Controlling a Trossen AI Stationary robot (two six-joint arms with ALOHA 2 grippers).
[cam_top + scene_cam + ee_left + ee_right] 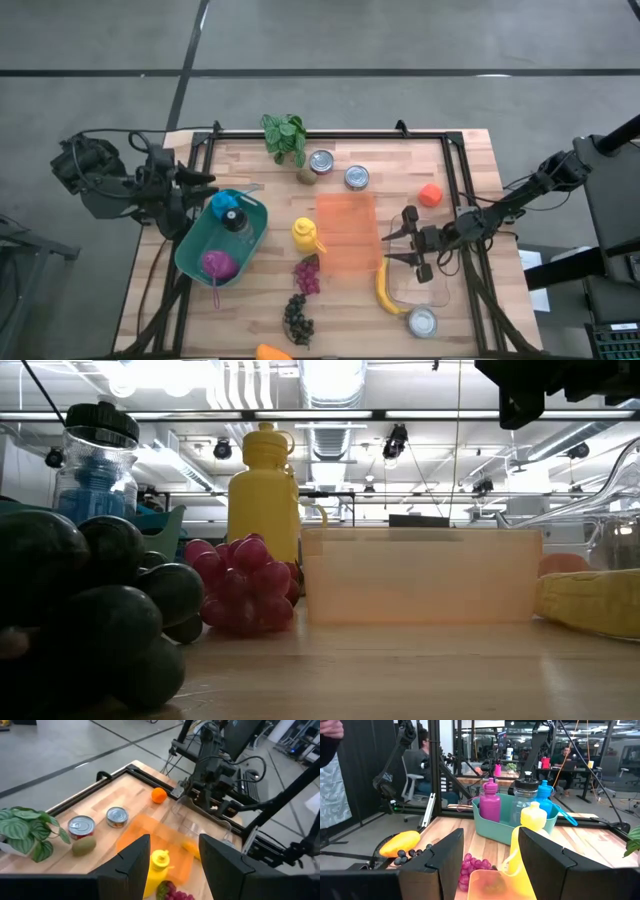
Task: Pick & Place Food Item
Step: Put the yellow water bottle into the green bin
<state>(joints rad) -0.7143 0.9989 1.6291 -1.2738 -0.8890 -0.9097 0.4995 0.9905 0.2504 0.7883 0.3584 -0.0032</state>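
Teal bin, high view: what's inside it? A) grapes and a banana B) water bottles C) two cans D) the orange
B: the teal bin at the left side of the table holds bottles, a magenta bottle and a blue bottle among them, no food.

Matt wooden table (400, 155), shiny metal cans (321, 162), translucent plastic container (345, 232)

No readable text, label, brand, number or sign appears in any view; the cans (321, 161), bottles (490, 802) and distant screens show nothing that can be made out.
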